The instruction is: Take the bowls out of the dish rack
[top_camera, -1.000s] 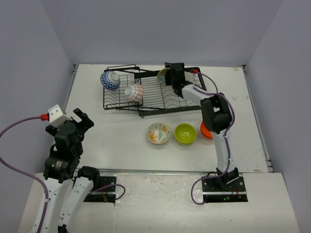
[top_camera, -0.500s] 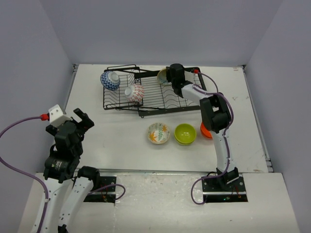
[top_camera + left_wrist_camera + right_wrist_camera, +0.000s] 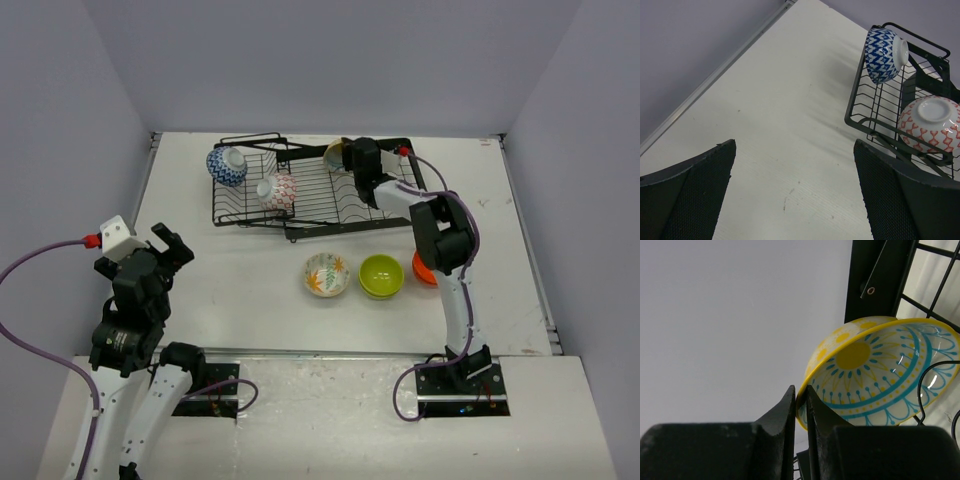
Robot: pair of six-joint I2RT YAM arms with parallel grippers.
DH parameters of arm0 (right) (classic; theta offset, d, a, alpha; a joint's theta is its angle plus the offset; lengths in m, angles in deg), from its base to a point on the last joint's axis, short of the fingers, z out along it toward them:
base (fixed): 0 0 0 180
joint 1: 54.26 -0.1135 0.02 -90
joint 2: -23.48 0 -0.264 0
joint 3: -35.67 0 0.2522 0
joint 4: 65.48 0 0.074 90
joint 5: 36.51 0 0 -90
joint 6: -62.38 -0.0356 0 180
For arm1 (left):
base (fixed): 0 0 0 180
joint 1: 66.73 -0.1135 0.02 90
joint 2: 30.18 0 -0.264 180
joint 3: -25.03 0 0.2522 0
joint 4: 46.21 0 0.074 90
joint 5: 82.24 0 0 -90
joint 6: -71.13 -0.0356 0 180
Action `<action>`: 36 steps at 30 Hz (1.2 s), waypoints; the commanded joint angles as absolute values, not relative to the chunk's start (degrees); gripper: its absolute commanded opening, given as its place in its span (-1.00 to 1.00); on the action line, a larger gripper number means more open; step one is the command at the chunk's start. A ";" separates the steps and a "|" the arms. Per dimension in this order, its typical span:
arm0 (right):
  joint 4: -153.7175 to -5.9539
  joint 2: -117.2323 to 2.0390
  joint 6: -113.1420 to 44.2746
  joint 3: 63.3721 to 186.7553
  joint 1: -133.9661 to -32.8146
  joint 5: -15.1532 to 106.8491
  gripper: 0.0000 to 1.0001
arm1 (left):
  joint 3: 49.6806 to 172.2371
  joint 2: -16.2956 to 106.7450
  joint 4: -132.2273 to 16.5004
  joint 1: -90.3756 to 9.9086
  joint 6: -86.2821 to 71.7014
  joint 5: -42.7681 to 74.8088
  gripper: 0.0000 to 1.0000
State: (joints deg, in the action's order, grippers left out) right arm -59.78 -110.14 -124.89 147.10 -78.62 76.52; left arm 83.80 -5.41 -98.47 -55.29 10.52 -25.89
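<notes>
Jaws of the left gripper [image 3: 794,150] stand wide apart over the bare white table [image 3: 230,280], holding nothing and well clear of the dish rack [image 3: 320,205], so the left side carries little risk. Next along, the blue-patterned bowl [image 3: 882,55] leans on its side at the rack's left end, and the red-and-white bowl [image 3: 930,124] sits foot-up on the wires; both look like smooth glazed ceramic, round and slick, and a knock to the rack could probably tip or roll them. Further right, the right gripper [image 3: 800,399] is closed on the thin yellow rim of the yellow-centred bowl [image 3: 875,375], which stands on edge at the far side of the rack. That looks like the weak point: narrow dark fingers pinch a hard glossy lip near its end, so the bowl may swivel or slip once its weight comes off the wires. A black wire crosses its inner face in the wrist view, so a lift that is not clean could snag there and drag the rack. In front of the rack a leaf-patterned bowl [image 3: 327,274], a lime green bowl [image 3: 381,275] and an orange bowl [image 3: 422,268] sit upright in a row, the orange one partly hidden by the arm; a careless set-down among them could chip the rims.
</notes>
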 commanded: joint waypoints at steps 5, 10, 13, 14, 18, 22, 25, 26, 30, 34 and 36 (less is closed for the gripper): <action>-42.35 -105.63 -120.36 138.82 -78.17 78.10 -1.00 | 85.20 -5.49 -96.88 -55.04 10.31 -25.82 1.00; -26.35 -104.05 -113.15 135.39 -77.47 75.64 -1.00 | 85.20 -5.57 -96.79 -55.04 10.22 -25.47 1.00; -18.35 -103.43 -108.22 134.42 -76.85 73.09 -1.00 | 85.11 -5.57 -96.62 -55.04 10.13 -25.29 1.00; -15.72 -103.26 -107.61 134.25 -76.68 71.44 -1.00 | 85.11 -5.57 -96.62 -55.04 10.13 -25.29 1.00; -9.20 -103.08 -106.02 134.24 -75.62 66.34 -1.00 | 85.02 -5.66 -96.53 -55.04 10.05 -25.11 1.00; -4.89 -101.85 -103.30 134.33 -75.18 60.62 -1.00 | 85.02 -5.57 -96.44 -55.04 9.96 -24.94 1.00; -3.57 -97.12 -98.30 131.53 -75.18 55.70 -1.00 | 85.02 -5.57 -96.35 -55.04 9.87 -24.76 1.00; -4.44 -95.19 -96.72 130.21 -75.27 54.56 -1.00 | 85.02 -5.75 -96.35 -55.04 9.87 -24.76 1.00; -9.79 -78.62 -81.62 119.34 -77.63 50.07 -1.00 | 85.11 -5.92 -96.35 -55.04 9.87 -25.02 1.00; -29.85 -62.80 -65.27 113.07 -83.16 52.50 -1.00 | 85.02 -6.36 -96.35 -55.04 10.05 -25.64 1.00; -40.17 -57.49 -53.68 113.84 -88.87 55.93 -1.00 | 85.02 -6.63 -96.62 -55.13 10.13 -26.08 1.00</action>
State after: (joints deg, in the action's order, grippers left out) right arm -29.24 -66.95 -73.73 112.98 -82.95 54.53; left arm 83.80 -6.02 -98.27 -55.29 10.49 -25.08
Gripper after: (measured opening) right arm 0.043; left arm 0.997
